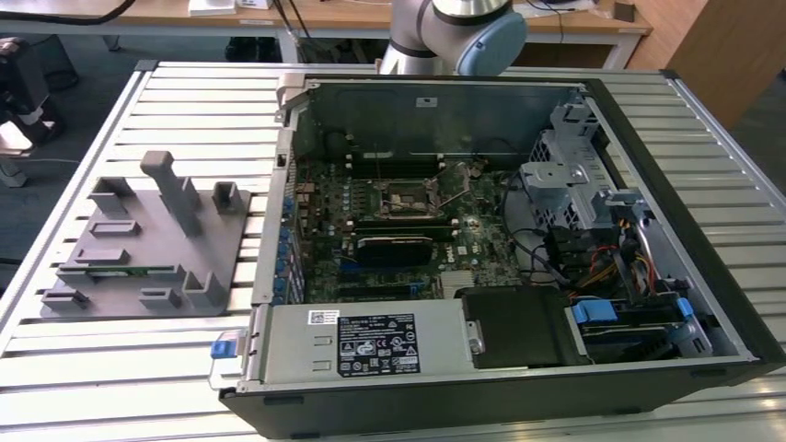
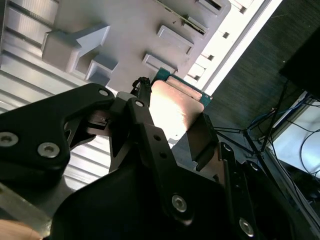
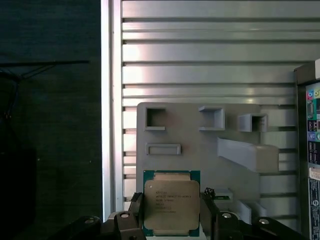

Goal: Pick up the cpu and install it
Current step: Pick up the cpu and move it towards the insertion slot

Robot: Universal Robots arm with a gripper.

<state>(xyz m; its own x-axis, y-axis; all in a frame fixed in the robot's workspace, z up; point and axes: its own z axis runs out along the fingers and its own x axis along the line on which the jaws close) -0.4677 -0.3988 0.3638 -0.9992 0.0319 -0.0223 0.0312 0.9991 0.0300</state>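
Note:
The cpu [image 3: 171, 202], a flat square chip with a silver-grey metal top and a green edge, sits between my gripper's [image 3: 171, 209] two black fingers [image 3: 136, 212], which are shut on its opposite sides. In the second wrist view the cpu [image 2: 175, 107] glints in the same grip of the gripper [image 2: 172, 120], well above the grey fixture plate [image 2: 135, 30]. The open computer case [image 1: 491, 230] lies on the table, and its motherboard socket [image 1: 406, 198] is in the middle of the board.
The grey fixture plate [image 1: 142, 249] with raised blocks and a tall post lies on the slatted table [image 1: 147, 368], at the exterior view's left of the case. A black heatsink block [image 1: 393, 247] sits below the socket. Drive cages and cables fill the case's right side.

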